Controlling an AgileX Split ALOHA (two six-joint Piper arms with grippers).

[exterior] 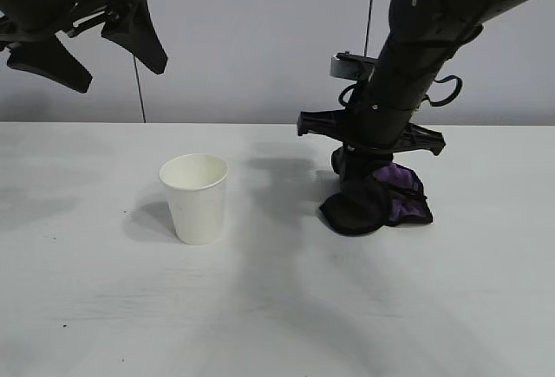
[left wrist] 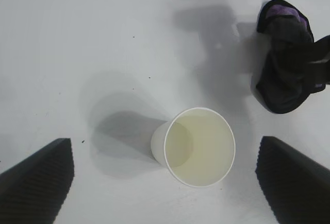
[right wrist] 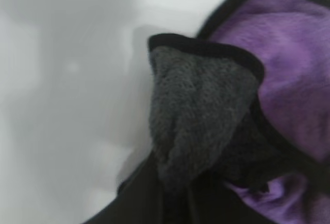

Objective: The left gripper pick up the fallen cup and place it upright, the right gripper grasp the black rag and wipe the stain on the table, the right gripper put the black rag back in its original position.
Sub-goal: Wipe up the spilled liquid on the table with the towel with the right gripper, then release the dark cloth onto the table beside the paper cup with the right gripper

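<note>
Exterior view: white matte table (exterior: 277,325) bearing an upright white paper cup (exterior: 195,197); right of it, the right gripper (exterior: 364,176) clenched on a black-and-purple cloth rag (exterior: 377,202) whose lower edge meets the tabletop; the left gripper (exterior: 91,52) hangs released, upper left. Left wrist view: cup (left wrist: 198,147) between spread fingers (left wrist: 36,177); rag (left wrist: 289,59) well apart. Right wrist view: rag (right wrist: 206,116) gathered at the fingers.

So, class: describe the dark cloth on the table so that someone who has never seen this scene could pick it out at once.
Start with the white table and find the upright paper cup near its middle. To the cup's right, under the right pincer, which is shut on it, sits the black rag. It is the only soft, crumpled thing there, black with purple patches.
</note>
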